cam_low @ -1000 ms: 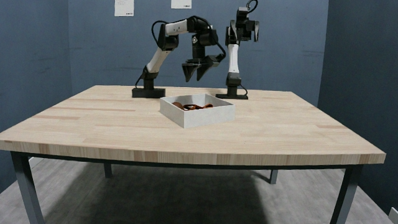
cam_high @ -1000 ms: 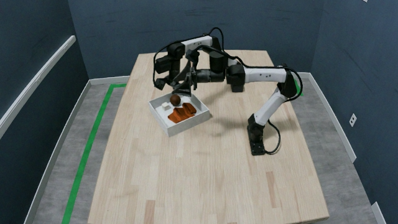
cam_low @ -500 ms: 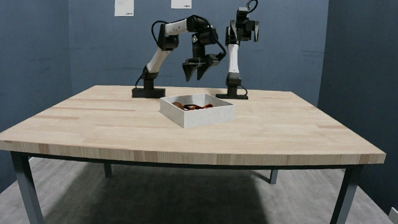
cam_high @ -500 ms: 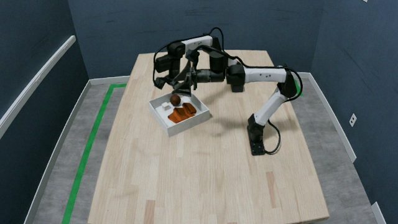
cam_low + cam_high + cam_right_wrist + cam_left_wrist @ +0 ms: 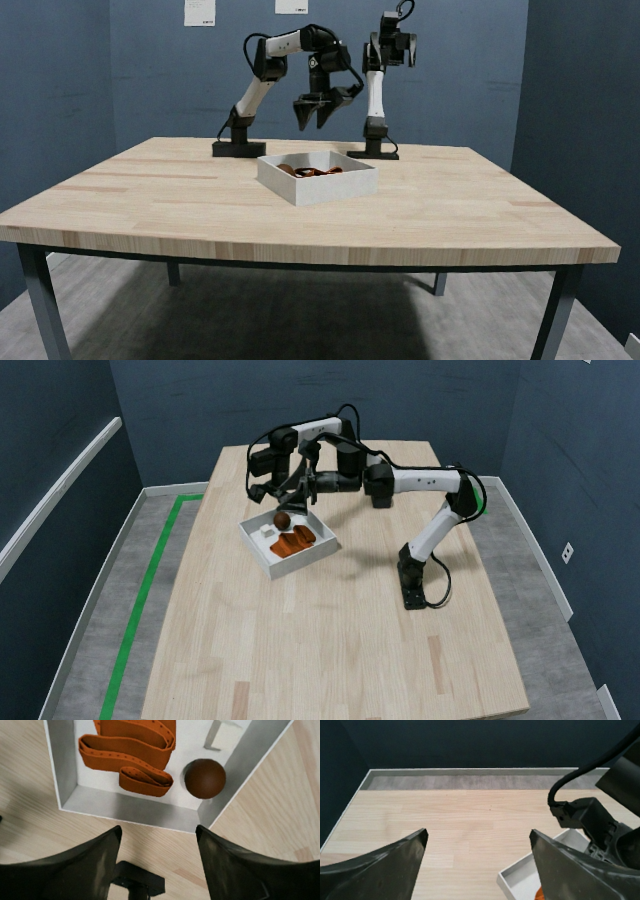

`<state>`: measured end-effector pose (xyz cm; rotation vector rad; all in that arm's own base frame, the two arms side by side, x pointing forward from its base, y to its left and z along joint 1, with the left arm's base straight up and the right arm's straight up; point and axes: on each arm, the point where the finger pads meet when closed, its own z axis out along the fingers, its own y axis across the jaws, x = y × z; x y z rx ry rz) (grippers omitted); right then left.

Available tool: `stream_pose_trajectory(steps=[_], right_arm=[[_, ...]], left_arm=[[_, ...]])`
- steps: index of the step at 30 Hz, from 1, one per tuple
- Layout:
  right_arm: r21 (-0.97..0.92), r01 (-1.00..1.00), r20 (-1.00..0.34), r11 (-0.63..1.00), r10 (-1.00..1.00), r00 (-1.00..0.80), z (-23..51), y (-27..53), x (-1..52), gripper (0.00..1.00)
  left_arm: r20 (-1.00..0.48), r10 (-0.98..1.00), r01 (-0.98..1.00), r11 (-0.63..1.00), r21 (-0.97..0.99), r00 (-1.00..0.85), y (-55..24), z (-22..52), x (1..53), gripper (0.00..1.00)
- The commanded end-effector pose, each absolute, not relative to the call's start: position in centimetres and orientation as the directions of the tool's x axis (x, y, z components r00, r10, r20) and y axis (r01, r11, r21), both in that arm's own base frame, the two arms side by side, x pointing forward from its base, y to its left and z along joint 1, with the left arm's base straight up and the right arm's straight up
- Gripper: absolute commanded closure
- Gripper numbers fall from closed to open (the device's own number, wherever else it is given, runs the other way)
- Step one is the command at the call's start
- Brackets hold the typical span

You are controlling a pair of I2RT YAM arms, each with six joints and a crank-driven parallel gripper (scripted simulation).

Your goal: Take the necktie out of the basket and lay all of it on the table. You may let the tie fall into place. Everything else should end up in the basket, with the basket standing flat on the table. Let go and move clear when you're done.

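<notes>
The orange necktie (image 5: 291, 544) (image 5: 320, 172) (image 5: 539, 895) (image 5: 125, 748) is lying in loose folds inside the basket (image 5: 300, 564) (image 5: 336, 189) (image 5: 502, 881) (image 5: 133, 807), where I am viewing it from close above through my right wrist camera. A dark brown ball (image 5: 282, 521) (image 5: 286, 169) (image 5: 205, 779) is resting near one corner beside the tie, and a small white block (image 5: 266, 531) (image 5: 226, 737) is sitting near the ball, both on the basket's floor. The basket is standing flat on the pale wooden table (image 5: 320, 640) (image 5: 440, 215) (image 5: 449, 812) (image 5: 273, 816), with its walls surrounding all three items. My right gripper (image 5: 274, 492) (image 5: 310, 128) (image 5: 607, 840) (image 5: 158, 827) is pointing down from above, holding nothing, its jaws standing apart; in its own wrist view, the tips are showing just beside the basket's rim. I am holding my left gripper (image 5: 282, 496) (image 5: 393, 52) (image 5: 478, 831) high above the tabletop, its jaws standing wide apart with nothing between them. Both arms are reaching out from their table mounts, and neither gripper is touching the tie. Dark blue walls (image 5: 320, 390) (image 5: 460, 90) (image 5: 481, 744) are rising around the workspace.
</notes>
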<state>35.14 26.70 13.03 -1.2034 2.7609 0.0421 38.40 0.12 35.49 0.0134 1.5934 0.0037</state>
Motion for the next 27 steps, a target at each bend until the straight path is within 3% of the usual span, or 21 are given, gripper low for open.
stream_pose_trajectory(steps=[1,27], right_arm=[[0.010,-0.739,0.024,0.674,-0.739,-0.673,14.78,27.10,35.15,0.20],[0.010,-0.739,0.024,0.674,-0.739,-0.674,15.21,27.17,35.08,0.20]], left_arm=[[-1.000,0.011,0.006,1.000,0.011,-0.023,0.12,35.49,38.40,0.00],[-1.000,0.011,0.006,1.000,0.011,-0.023,0.12,35.49,38.40,0.00]])
